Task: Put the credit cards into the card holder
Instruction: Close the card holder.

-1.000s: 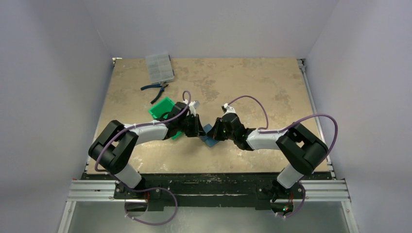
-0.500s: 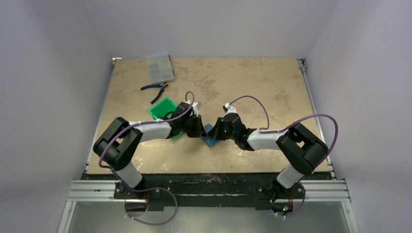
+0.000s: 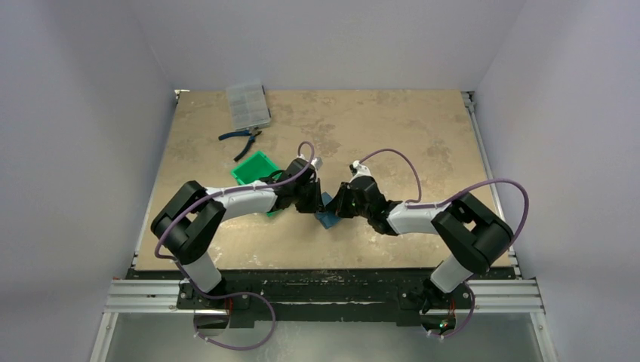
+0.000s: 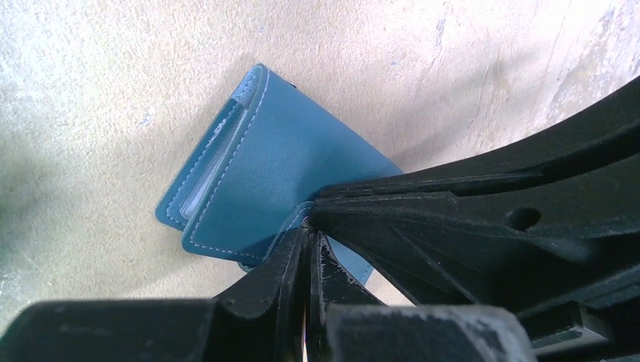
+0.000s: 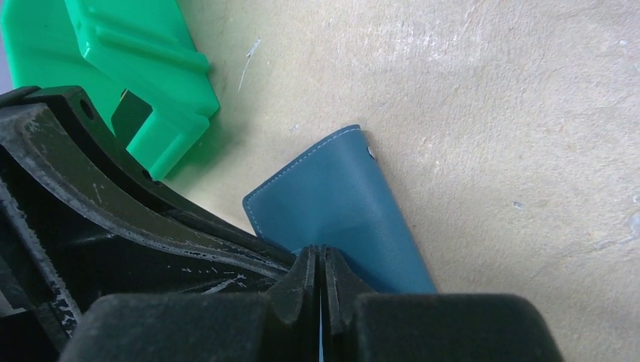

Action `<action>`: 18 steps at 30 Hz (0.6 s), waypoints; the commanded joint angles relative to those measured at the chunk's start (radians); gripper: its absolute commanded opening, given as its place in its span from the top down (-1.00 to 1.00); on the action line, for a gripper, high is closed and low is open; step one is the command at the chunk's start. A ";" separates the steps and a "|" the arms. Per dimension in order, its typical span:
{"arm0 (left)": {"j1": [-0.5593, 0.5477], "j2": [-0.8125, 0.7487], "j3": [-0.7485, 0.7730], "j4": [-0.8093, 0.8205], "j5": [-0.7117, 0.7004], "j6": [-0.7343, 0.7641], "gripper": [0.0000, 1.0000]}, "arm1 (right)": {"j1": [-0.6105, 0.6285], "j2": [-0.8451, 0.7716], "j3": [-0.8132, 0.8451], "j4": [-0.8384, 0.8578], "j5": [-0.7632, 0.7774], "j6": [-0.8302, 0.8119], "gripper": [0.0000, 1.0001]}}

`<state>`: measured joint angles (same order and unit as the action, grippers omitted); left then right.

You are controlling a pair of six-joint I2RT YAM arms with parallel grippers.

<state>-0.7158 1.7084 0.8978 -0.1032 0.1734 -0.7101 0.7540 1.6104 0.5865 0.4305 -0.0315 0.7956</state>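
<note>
The teal-blue card holder lies folded on the table between my two grippers. In the left wrist view it shows pale card edges inside its pockets. My left gripper is shut on its small clasp tab, and it also shows in the top view. My right gripper is shut at the same clasp tab, and it also shows in the top view. The two grippers' fingers nearly touch. No loose credit card is in view.
A green plastic tray stands just left of the left gripper and shows in the right wrist view. Blue-handled pliers and a clear compartment box lie at the far left of the table.
My left arm has stretched to the right, and its wrist has shifted right and a little away. The right gripper and the card holder have hardly moved.
</note>
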 commanded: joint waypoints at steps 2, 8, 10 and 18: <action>-0.042 0.183 -0.050 -0.131 -0.238 0.048 1.00 | 0.010 -0.071 -0.003 -0.301 -0.167 -0.043 0.69; -0.046 0.232 -0.043 -0.152 -0.251 0.042 1.00 | -0.156 -0.209 0.043 -0.450 -0.223 -0.124 0.37; -0.047 0.242 -0.042 -0.158 -0.254 0.036 1.00 | -0.171 -0.241 0.057 -0.485 -0.211 -0.161 0.31; -0.049 0.040 0.053 -0.219 -0.197 0.073 1.00 | -0.211 -0.302 0.078 -0.524 -0.237 -0.252 -0.01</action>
<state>-0.7544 1.7260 0.9485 -0.1268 0.1055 -0.7136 0.5678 1.3441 0.6189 -0.0414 -0.2291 0.6327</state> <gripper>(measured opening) 0.040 0.442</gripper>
